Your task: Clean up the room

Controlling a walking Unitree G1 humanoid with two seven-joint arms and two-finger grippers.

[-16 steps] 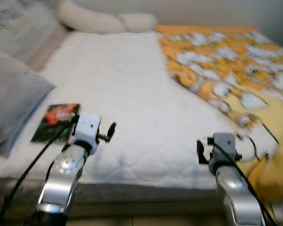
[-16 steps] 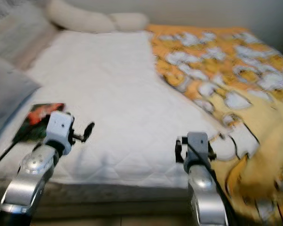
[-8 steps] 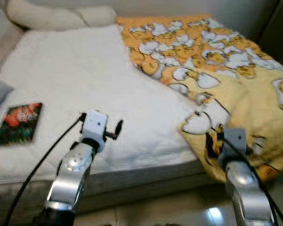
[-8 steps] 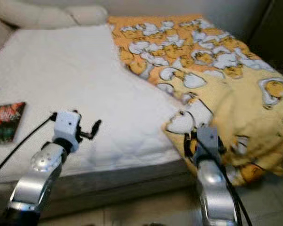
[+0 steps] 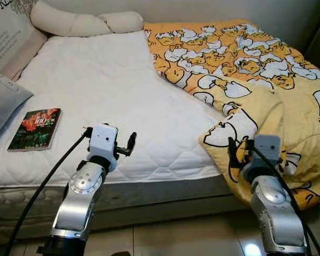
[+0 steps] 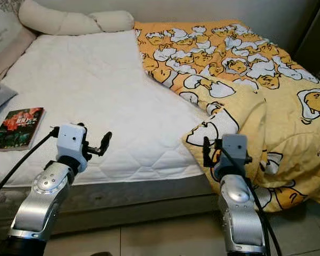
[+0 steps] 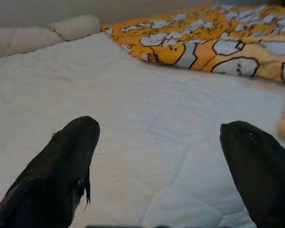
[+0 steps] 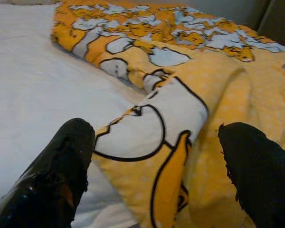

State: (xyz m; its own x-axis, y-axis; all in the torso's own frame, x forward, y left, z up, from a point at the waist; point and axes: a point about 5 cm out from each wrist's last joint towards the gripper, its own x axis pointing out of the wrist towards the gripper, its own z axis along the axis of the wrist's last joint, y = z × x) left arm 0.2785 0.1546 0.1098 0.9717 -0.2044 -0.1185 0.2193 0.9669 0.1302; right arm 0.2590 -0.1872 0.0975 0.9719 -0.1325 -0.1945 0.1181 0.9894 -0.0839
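Reaching forward, left gripper over mattress, right gripper at blanket, both spread.

We count one bed with a white quilted mattress. On it we see one book near its left edge, and one yellow blanket printed with cartoon figures, spread over the bed's right half. At the head of the bed we count one long cream bolster. Beside the book, at the bed's left edge, we see one grey pillow. Two tools, left and right, reach toward the bed's near side, each with two spread black fingers.
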